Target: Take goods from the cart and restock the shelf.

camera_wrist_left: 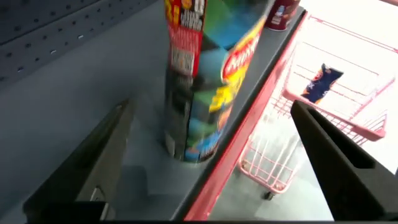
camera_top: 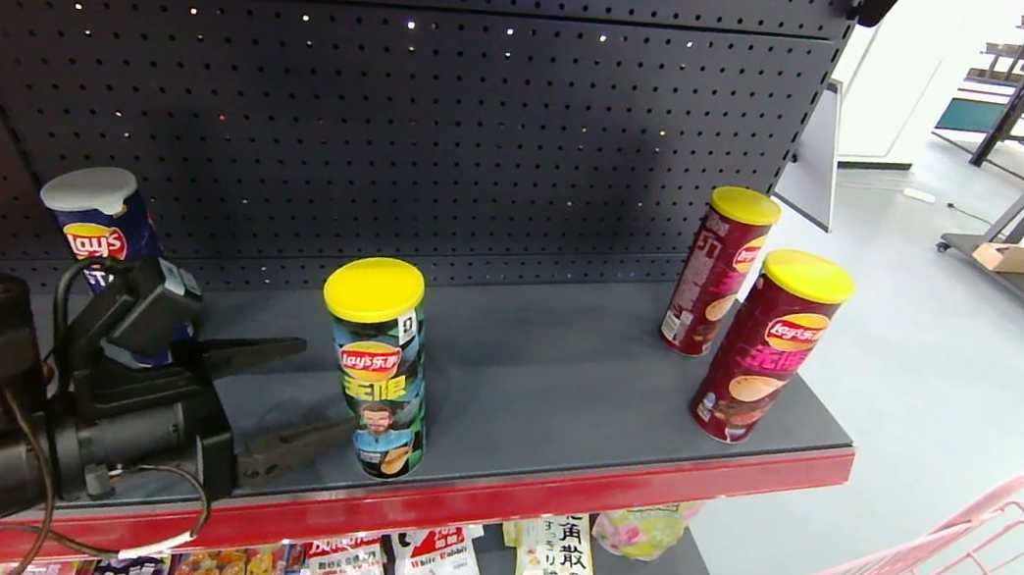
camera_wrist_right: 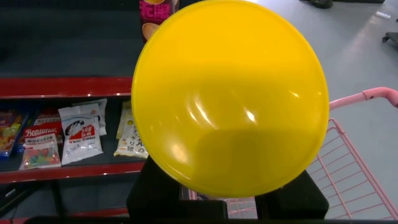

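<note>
Green can (camera_top: 375, 368) stood upright at the shelf's (camera_top: 559, 383) front edge. Left gripper (camera_top: 323, 384) sat beside it, jaws spread, no contact. Blue can (camera_top: 100, 223) stood behind that arm, maroon cans (camera_top: 766, 346) at the right end. In the right wrist view I saw the right gripper (camera_wrist_right: 225, 198) pinching another can (camera_wrist_right: 230, 93), lid facing the camera, by the cart (camera_wrist_right: 367, 155).

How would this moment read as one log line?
left jaws: open, facing green can on shelf | right jaws: holding yellow-lidded can
</note>
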Robot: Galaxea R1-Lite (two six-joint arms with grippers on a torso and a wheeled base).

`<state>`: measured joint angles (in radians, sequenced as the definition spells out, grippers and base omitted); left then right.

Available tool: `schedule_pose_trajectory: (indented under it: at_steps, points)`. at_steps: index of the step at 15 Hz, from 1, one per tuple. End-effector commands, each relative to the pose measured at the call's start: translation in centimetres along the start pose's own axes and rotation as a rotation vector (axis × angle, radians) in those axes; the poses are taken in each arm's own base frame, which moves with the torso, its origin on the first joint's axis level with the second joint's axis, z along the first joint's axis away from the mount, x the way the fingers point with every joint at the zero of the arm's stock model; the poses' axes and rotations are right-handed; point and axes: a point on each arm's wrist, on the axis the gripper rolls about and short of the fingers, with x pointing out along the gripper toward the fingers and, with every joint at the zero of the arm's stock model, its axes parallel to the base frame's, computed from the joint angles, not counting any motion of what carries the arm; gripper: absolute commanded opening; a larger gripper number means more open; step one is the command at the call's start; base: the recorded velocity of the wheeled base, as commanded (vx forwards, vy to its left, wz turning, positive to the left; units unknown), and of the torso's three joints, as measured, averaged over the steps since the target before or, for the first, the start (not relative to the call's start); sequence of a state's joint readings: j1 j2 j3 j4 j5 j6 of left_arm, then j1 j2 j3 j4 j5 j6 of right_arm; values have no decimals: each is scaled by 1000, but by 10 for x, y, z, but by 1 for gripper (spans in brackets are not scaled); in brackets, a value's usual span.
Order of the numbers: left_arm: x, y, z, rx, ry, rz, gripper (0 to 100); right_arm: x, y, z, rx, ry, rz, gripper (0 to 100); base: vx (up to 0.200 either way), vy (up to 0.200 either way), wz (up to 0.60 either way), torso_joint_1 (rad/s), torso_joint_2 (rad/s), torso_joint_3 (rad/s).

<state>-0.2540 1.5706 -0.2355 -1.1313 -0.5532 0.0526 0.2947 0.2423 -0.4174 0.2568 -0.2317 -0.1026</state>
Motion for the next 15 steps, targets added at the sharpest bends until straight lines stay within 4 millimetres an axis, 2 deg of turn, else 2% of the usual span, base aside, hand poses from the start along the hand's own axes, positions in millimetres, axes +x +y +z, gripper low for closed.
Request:
schedule_pose_trajectory:
  at_steps: [1, 3, 8, 11, 14, 15]
  points:
    - [-24, -7, 3, 16, -39, 43, 100, 3, 1, -5, -7, 27, 7, 0, 0, 0, 0, 0, 0, 0]
    - [-48, -11, 9, 50, -94, 146, 100, 10, 3, -9, -24, 79, -24, 0, 0, 0, 0, 0, 0, 0]
    - [-89, -31, 23, 118, -241, 504, 100, 31, 7, -7, -36, 193, -13, 0, 0, 0, 0, 0, 0, 0]
    - [-110, -39, 19, 175, -194, 773, 100, 31, 7, -6, -26, 190, -13, 0, 0, 0, 0, 0, 0, 0]
    - [-128, -45, 20, 141, -167, 1008, 100, 29, 8, -4, -33, 172, 17, 0, 0, 0, 0, 0, 0, 0]
    - [-136, -51, 15, 135, -155, 1039, 100, 29, 7, -3, -42, 168, 19, 0, 0, 0, 0, 0, 0, 0]
